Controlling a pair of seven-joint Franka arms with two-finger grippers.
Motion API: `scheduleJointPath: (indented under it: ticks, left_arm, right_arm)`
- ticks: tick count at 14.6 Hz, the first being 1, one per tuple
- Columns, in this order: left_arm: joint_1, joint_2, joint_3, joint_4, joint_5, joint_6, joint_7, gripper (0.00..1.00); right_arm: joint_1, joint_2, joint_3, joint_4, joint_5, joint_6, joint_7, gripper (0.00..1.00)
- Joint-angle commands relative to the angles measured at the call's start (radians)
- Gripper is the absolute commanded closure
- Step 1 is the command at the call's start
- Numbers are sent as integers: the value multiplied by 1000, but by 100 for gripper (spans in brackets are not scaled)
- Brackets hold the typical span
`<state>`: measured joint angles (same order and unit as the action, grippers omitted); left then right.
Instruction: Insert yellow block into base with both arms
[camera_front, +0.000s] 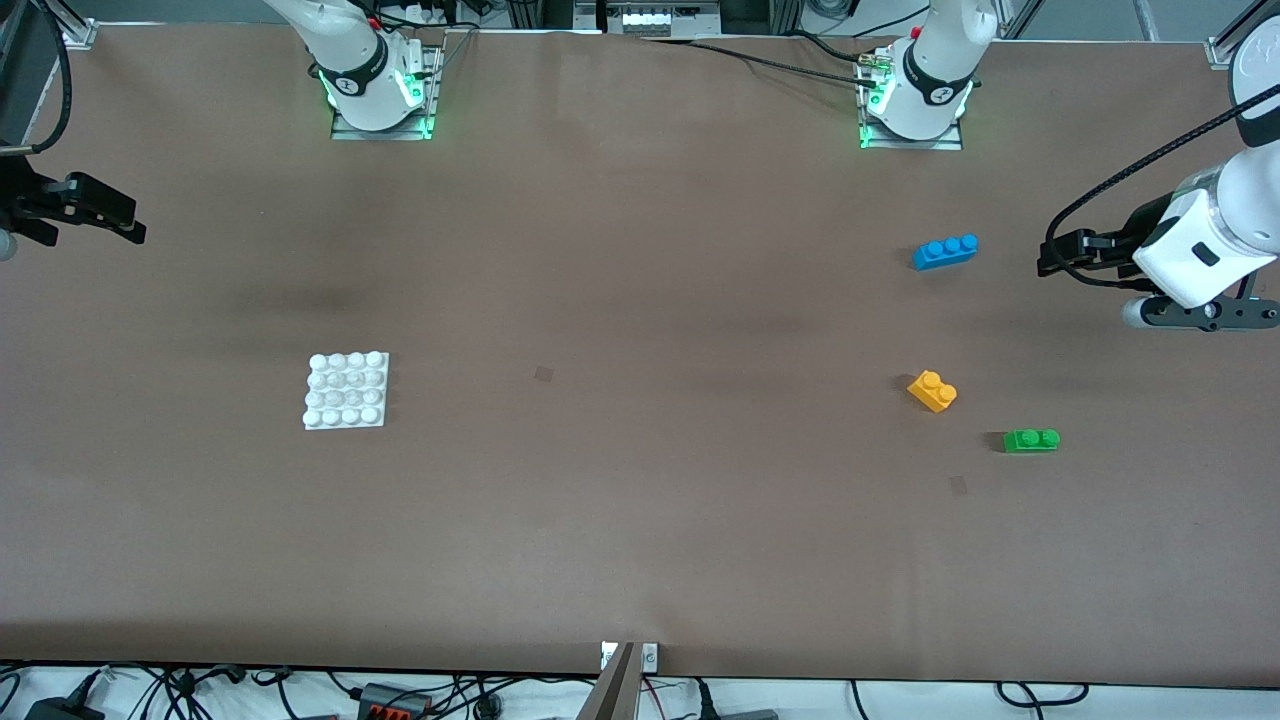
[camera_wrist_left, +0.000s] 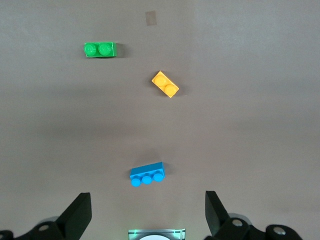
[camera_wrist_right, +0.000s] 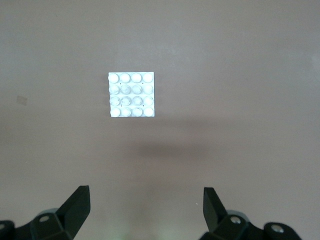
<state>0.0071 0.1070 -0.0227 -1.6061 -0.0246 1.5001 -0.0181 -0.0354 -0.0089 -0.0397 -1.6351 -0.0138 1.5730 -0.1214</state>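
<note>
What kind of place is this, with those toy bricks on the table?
Probably a robotics lab. Two robot arms are bolted to a brown table, cables trail along its edges, and a yellow block and white base lie ready.

White jointed left arm (camera_front: 1215, 240) cut off by front view's edge; black right gripper (camera_front: 75, 205) partly cropped too.

Brown matte table (camera_front: 640, 500). White base (camera_front: 346, 390), a four-by-four grid of round studs. Yellow-orange yellow block (camera_front: 932, 391), two studs; green brick (camera_front: 1031, 440) at its 4 o'clock, blue three-stud brick (camera_front: 945, 251) at its 12 o'clock. White arms, black grippers.
</note>
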Motion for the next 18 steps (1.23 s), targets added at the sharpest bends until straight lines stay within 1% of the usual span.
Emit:
scheduleJointPath:
  ticks: [1, 12, 18]
  left_arm:
    - [10, -12, -3, 2, -11, -12, 3, 0]
    - [10, -10, -2, 2, -12, -14, 7, 0]
    - [11, -10, -2, 2, -12, -14, 7, 0]
  right_arm:
    - [3, -16, 1, -11, 0, 4, 14, 0]
    - [2, -8, 0, -11, -11, 2, 8, 0]
    - [-5, 41, -2, -9, -2, 4, 11, 0]
